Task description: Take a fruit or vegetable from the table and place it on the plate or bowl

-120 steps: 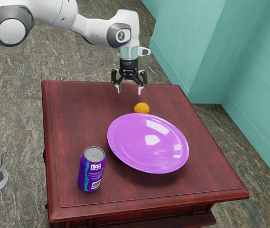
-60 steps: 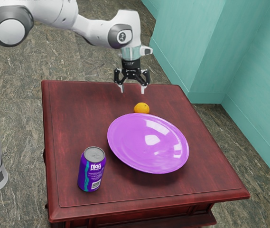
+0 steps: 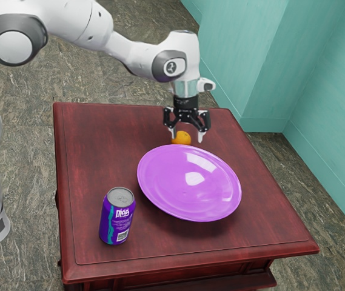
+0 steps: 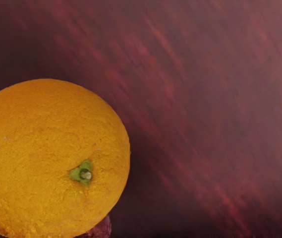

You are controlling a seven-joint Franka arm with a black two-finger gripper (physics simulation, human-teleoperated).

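Exterior view: the white Franka arm reaches in from the upper left, and its black two-finger gripper points straight down over the far part of the square dark red wooden table. The fingers stand wide apart, one on each side of the small round orange fruit, with their tips low around it and a gap left on either side, so nothing is gripped. The orange sits on the tabletop just beyond the far rim of the large shallow glossy purple plate, which lies bare near the table's middle. A purple soda can with a silver top stands upright near the front edge, on the exterior view's left of the plate and well apart from the orange. The wrist view looks down on the orange close under the hand, its small green stem scar facing up, resting on the red wood.
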